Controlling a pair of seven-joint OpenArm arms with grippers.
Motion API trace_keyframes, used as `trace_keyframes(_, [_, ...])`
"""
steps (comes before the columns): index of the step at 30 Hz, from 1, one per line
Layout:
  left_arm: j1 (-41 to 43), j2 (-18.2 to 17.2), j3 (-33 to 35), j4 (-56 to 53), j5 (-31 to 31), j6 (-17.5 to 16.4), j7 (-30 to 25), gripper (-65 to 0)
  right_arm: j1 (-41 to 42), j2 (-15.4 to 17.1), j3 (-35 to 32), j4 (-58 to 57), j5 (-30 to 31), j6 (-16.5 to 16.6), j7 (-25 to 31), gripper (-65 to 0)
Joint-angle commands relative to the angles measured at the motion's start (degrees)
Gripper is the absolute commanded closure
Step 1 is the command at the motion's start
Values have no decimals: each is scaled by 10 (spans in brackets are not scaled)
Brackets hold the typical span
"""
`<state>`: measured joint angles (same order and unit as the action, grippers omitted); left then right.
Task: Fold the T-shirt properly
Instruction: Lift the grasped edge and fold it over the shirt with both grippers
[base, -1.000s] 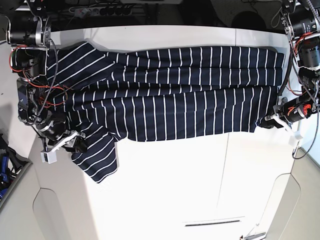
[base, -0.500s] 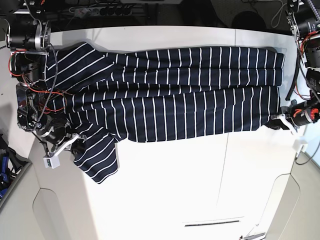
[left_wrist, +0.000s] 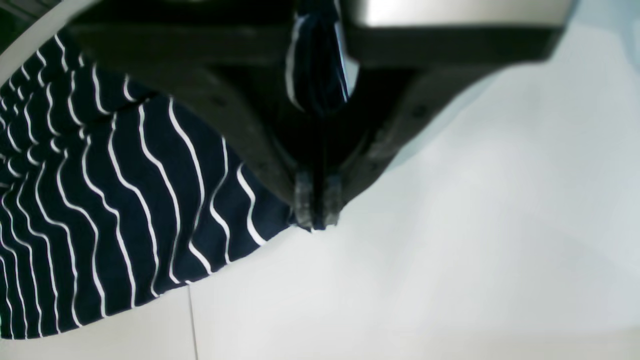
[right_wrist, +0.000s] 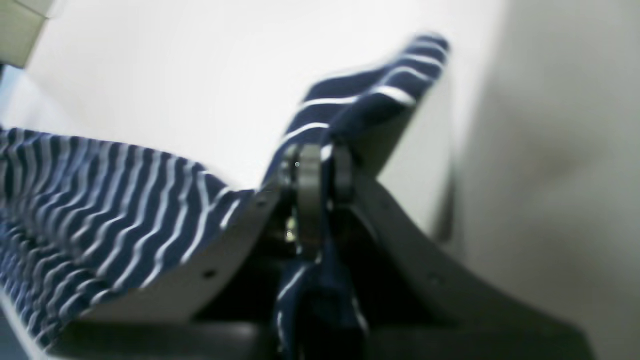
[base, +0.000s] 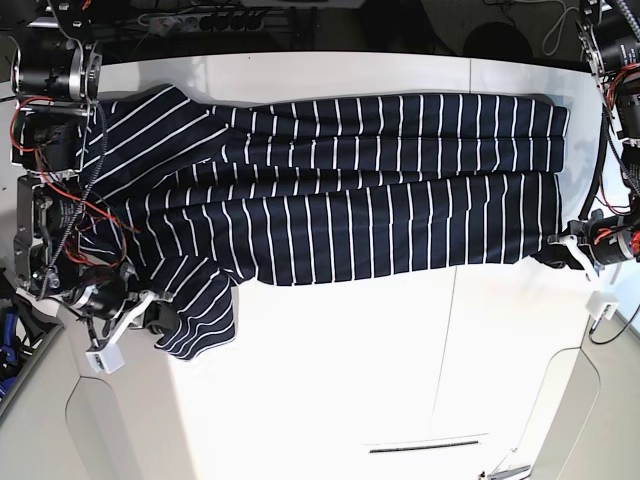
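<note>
The dark navy T-shirt (base: 340, 190) with thin white stripes lies spread lengthwise across the white table (base: 400, 360). At the base view's left, my right gripper (base: 152, 312) is shut on the sleeve's lower edge. In the right wrist view, its fingertips (right_wrist: 320, 165) pinch striped cloth (right_wrist: 370, 95), and more fabric (right_wrist: 100, 200) trails off to the left. At the base view's right, my left gripper (base: 562, 250) is shut on the hem's near corner. In the left wrist view, the pads (left_wrist: 317, 210) clamp the shirt's edge (left_wrist: 110, 200) well above the tabletop.
A seam (base: 450, 340) runs through the table's white near half, and a narrow slot (base: 425, 447) lies close to the front. Cables and a power strip (base: 200, 20) sit behind the far edge. Blue items (base: 8, 340) lie off the left side.
My right gripper has shut on the sleeve and begun to lift it. My left gripper has shifted slightly outward and nearer, still holding the hem corner.
</note>
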<state>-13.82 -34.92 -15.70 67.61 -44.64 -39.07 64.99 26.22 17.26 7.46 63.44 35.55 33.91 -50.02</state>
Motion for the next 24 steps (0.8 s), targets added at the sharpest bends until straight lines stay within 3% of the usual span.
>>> trace_keyframes(1, [-12, -13, -4, 14, -10, -2, 0, 0, 15, 5, 11, 18, 21, 4, -3, 0])
trace_keyframes(8, [29, -31, -4, 64, -26, -2, 13, 0, -22, 5, 79, 79, 80, 4, -61, 0])
trace_keyframes(17, [86, -79, -5, 87, -98, -2, 13, 0, -144, 10, 124, 214, 100, 6, -62, 0])
trace_keyframes(24, [96, -91, -5, 88, -122, -2, 19, 0, -233, 21, 160, 313, 121, 6, -64, 0])
